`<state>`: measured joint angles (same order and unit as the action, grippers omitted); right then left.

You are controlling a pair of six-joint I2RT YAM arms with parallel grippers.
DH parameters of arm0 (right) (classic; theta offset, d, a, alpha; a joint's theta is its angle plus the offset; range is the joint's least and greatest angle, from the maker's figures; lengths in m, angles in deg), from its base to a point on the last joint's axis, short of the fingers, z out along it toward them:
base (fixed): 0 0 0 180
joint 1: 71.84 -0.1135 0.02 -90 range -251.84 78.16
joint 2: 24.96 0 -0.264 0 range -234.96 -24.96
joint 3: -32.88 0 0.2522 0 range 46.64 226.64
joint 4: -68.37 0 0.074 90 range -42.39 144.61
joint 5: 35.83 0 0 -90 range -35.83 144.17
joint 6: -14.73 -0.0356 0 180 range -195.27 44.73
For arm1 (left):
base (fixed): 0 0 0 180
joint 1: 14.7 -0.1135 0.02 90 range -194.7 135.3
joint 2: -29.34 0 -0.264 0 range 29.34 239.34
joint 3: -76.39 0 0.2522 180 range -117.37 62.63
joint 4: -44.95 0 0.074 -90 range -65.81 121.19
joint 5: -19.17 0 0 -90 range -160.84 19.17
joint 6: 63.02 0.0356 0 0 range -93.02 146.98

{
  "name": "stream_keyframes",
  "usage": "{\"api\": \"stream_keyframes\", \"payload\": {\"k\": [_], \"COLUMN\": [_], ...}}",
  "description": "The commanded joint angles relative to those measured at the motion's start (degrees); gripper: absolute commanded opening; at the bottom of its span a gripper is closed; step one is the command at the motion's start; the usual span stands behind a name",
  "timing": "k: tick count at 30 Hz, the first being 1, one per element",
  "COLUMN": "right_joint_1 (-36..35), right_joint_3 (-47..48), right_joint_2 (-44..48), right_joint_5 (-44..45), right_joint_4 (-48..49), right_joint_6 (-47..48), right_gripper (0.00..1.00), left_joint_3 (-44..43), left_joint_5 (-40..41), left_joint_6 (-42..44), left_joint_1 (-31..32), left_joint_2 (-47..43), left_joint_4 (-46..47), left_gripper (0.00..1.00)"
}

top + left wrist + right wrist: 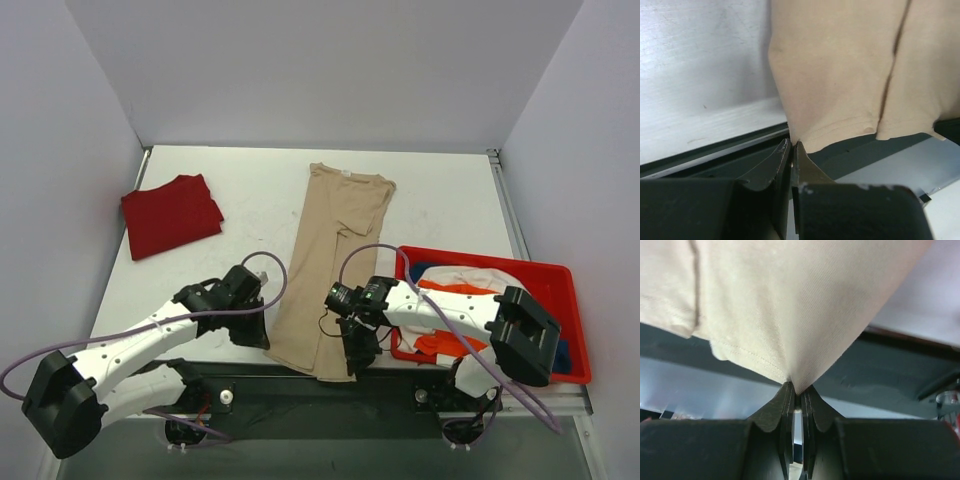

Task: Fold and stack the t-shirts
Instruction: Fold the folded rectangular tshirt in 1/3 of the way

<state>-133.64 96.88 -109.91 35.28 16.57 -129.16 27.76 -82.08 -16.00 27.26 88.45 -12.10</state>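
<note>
The beige t-shirt point(330, 265) lies folded into a long strip down the middle of the table, its hem hanging over the near edge. My left gripper point(265, 340) is shut on the hem's left corner point(796, 140). My right gripper point(352, 368) is shut on the hem's right corner point(797, 385). A folded dark red t-shirt point(170, 214) lies at the far left. Orange point(455, 290) and white point(460, 275) t-shirts lie in the red bin point(560, 275), with a bit of blue point(565, 352) at its right.
The red bin stands at the right, close to my right arm. The table's near edge point(715, 145) with a dark rail runs just under both grippers. White walls enclose the table at the back and sides.
</note>
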Motion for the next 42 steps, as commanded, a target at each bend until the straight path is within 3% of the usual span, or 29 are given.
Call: {"api": "stream_keyframes", "payload": {"k": [1, 9, 14, 27, 42], "right_joint_1": [-0.78, 2.99, 12.92, 28.65, 40.26], "right_joint_3": [4.51, 15.23, 18.31, 34.91, 50.83], "right_joint_2": [4.78, 7.78, 6.03, -11.99, -30.61], "right_joint_5": [0.52, 7.38, 9.31, 12.92, 9.67], "right_joint_4": [-9.50, -19.17, -19.26, -18.91, -19.00], "right_joint_6": [-2.80, -1.32, 4.31, 20.13, 27.78], "right_gripper": [0.00, 0.00, 0.00, 0.00, 0.00], "left_joint_3": [-5.81, -15.13, -17.95, -31.73, -52.83], "left_joint_5": [-1.76, -0.88, -1.85, -7.38, -7.83], "left_joint_6": [0.36, -1.31, -1.32, 1.76, 4.49], "left_joint_1": [0.23, -0.64, -3.89, -13.47, -18.05], "left_joint_2": [-3.29, -1.11, 4.51, 26.74, 51.00], "left_joint_4": [-4.61, -4.54, 0.74, 16.21, 16.75], "left_gripper": [0.00, 0.00, 0.00, 0.00, 0.00]}}
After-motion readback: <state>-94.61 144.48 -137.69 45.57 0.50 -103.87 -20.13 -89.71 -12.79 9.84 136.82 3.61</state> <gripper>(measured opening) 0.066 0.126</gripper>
